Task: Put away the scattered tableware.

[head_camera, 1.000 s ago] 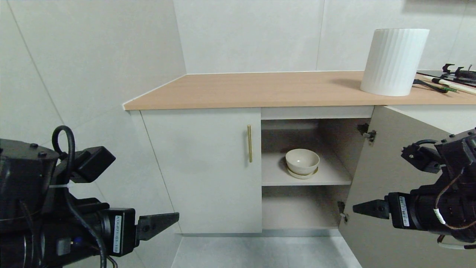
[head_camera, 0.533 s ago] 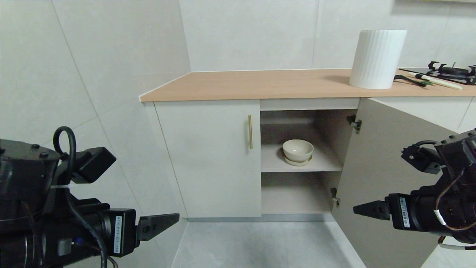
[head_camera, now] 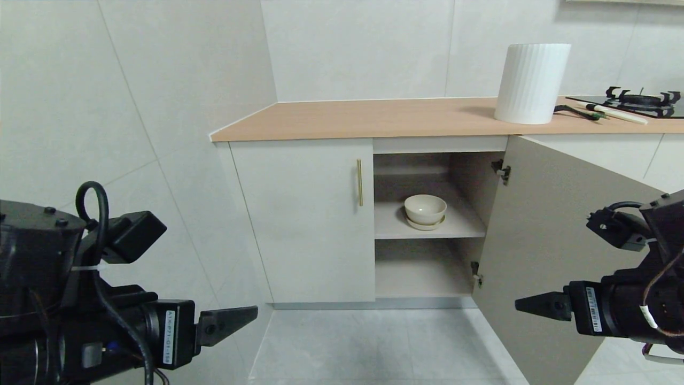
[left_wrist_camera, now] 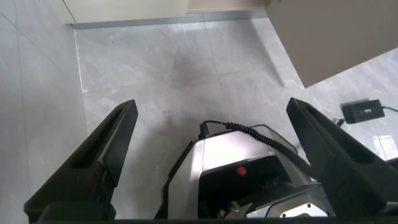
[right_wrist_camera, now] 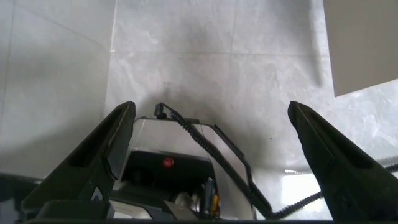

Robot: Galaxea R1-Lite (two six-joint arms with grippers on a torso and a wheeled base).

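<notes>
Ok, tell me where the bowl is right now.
In the head view, the bowl sits on a small plate on the upper shelf of the open cabinet, right of the brass handle.

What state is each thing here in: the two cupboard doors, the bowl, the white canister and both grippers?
Left cupboard door, shut.
Right cupboard door, swung open.
Bowl, upright on a plate on the upper shelf.
White canister, upright on the counter.
Left gripper, jaws open, holding nothing.
Right gripper, jaws open, holding nothing.
</notes>
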